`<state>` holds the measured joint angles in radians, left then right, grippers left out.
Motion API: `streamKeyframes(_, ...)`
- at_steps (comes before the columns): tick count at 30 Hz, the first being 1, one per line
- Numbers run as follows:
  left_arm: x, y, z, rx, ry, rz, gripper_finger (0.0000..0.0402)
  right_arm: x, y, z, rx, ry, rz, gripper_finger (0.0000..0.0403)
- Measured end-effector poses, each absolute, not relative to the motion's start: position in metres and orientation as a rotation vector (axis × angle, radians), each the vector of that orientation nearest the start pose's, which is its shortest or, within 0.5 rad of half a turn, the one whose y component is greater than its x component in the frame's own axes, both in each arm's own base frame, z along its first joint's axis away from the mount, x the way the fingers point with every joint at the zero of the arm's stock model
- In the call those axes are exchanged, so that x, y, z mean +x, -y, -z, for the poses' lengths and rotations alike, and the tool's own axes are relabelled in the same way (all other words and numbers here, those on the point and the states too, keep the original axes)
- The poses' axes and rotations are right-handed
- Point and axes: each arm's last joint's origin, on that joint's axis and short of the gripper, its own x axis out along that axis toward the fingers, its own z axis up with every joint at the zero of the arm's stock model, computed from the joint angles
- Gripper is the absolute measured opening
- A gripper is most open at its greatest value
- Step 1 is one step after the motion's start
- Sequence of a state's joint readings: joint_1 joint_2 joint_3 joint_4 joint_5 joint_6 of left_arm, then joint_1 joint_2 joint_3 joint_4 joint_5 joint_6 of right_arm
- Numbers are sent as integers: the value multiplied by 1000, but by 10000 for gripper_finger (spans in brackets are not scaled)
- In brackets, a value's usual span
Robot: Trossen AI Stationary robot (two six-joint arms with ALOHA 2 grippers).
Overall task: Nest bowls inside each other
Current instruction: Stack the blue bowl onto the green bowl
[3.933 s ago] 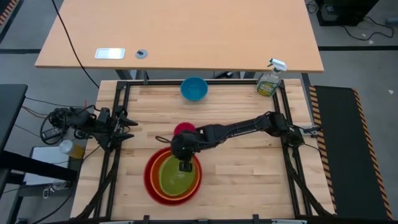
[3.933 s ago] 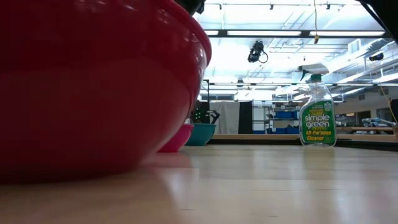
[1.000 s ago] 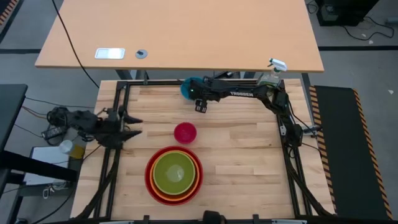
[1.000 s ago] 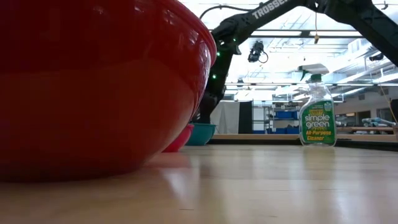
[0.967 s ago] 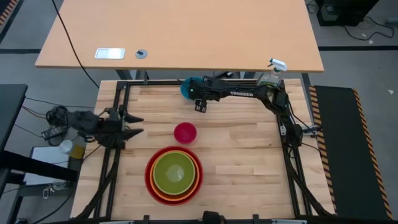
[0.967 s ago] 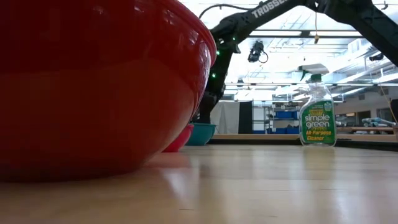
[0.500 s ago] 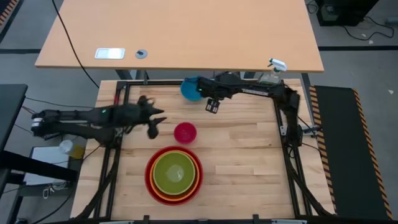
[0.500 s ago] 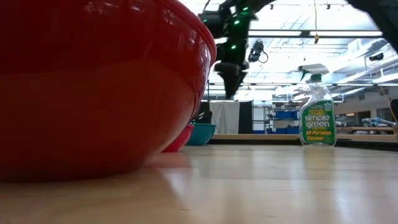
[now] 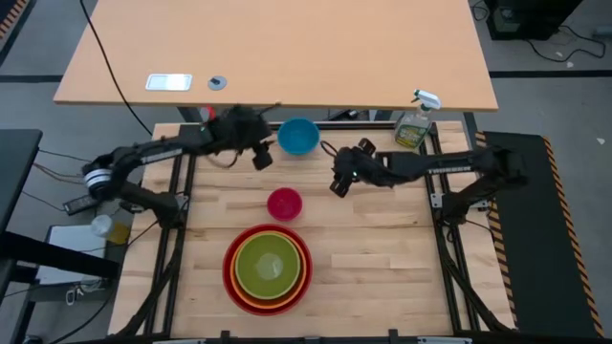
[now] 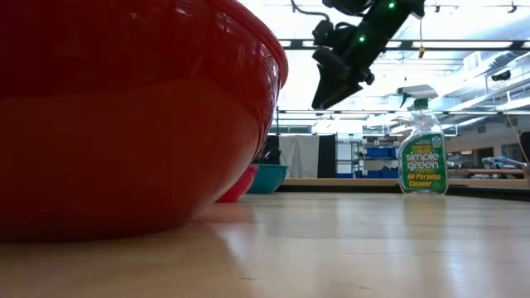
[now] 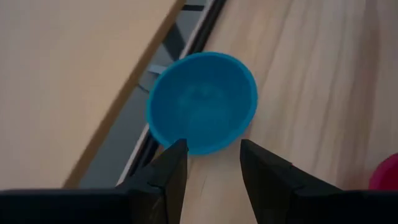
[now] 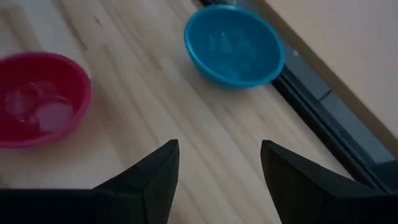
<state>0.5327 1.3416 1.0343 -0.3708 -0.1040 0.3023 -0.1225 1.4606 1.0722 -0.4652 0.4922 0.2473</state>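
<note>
A lime green bowl (image 9: 269, 267) sits inside an orange bowl, which sits inside the red bowl (image 9: 229, 277) at the near middle of the table. The small pink bowl (image 9: 284, 204) stands upright just beyond them. The blue bowl (image 9: 298, 136) stands upright at the far edge. My left gripper (image 9: 260, 159) hovers just left of the blue bowl (image 11: 202, 102), open and empty (image 11: 211, 158). My right gripper (image 9: 338, 182) hangs open and empty right of the pink bowl (image 12: 40, 99), and shows high up in the low view (image 10: 321, 101).
A green spray bottle (image 9: 413, 124) stands at the far right corner. A black frame rail (image 9: 191, 129) runs around the table top. A tan desk (image 9: 287, 57) lies beyond the far edge. Bare wood lies right of the stack.
My left arm has swung out from the table's left edge toward the far edge and now hangs beside the blue bowl. My right gripper has drawn away from the blue bowl toward the table's right and a little nearer. None of the bowls has moved.
</note>
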Motion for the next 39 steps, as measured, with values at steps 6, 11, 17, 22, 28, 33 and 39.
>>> streamKeyframes(6,275,-182,-264,169,-815,-361,150,302,33,-258,41,-670,719,232)
streamKeyframes(11,295,-186,-235,228,-917,-276,150,305,26,-261,39,-625,693,232)
streamKeyframes(17,311,-174,-215,371,-1020,-249,164,306,25,-262,29,-617,685,232)
streamKeyframes(22,321,-165,-213,464,-1020,-247,213,307,25,-263,33,-605,684,232)
streamKeyframes(28,330,-167,-197,470,-1038,-248,265,308,22,-264,38,-586,666,232)
streamKeyframes(33,339,-169,-177,532,-1100,-324,269,309,20,-265,43,-577,651,232)
streamKeyframes(39,345,-172,-156,576,-1149,-321,269,310,20,-266,43,-565,648,232)
